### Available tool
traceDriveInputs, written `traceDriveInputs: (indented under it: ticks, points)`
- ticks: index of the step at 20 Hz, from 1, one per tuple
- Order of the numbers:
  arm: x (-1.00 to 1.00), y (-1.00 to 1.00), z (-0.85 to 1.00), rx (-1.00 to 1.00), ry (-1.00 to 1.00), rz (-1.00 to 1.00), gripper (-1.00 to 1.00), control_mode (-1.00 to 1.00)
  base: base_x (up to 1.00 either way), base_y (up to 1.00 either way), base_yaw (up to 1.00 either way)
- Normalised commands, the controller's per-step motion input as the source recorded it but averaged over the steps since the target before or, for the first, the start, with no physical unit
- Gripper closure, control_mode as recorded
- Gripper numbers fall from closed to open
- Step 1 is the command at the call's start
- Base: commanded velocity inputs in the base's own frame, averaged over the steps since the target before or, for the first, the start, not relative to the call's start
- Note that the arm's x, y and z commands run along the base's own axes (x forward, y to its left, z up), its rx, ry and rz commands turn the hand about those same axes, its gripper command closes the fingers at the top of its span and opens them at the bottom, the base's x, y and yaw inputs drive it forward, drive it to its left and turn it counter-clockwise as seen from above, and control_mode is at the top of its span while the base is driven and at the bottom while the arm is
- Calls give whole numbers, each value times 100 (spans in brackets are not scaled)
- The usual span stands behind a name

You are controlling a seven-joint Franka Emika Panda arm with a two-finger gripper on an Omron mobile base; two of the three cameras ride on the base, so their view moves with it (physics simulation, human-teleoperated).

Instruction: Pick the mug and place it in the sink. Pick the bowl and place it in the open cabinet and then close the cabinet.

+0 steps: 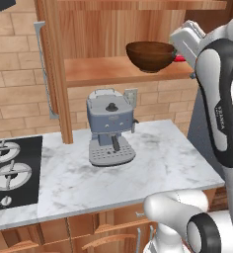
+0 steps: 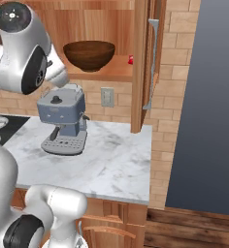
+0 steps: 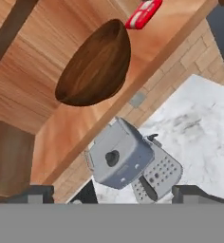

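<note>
your claw (image 3: 112, 193) is wide open and holds nothing. in the hand view its two dark tips stand far apart at the bottom, and nothing is between them. it looks at the cabinet from just outside, tipped over to one side.

the bowl (image 3: 96, 64) is well apart from the tips. it sits right way up on the wooden shelf (image 1: 96, 70) inside the open cabinet (image 2: 139, 63). so the bowl part looks done to me. a small red thing (image 3: 143, 13) lies to the right of the bowl on the same shelf. you cannot tell what it is.

the bowl looks hard and stiff, made of shiny dark wood. i think it is not heavy, but the shiny side may be slippery. if you must hold it again, pinch the rim, one finger inside and one outside. do not squeeze the round belly, it may pop out.

the left door (image 1: 55, 74) and the right door (image 2: 154, 58) both stand open. each has a long silver bar. i think pushing the doors shut is the next job.

below the shelf a grey coffee machine (image 1: 110, 126) stands on the white counter (image 1: 163, 163). keep your arm away from it when you swing.
</note>
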Motion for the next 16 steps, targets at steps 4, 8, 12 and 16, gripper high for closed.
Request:
traceDriveInputs:
  ticks: [4, 8, 12, 16]
  points:
    - [-72, 0, -19, -56, 13, 13, -100, -100, 0, 0, 0]
    - [-3, 0, -4, -4, -1, -1, -100, -100, 0, 0, 0]
    - [-66, -3, 0, -27, -14, -4, -100, -100, 0, 0, 0]
    - [-100, -16, 0, -29, -28, -1, -100, -100, 0, 0, 0]
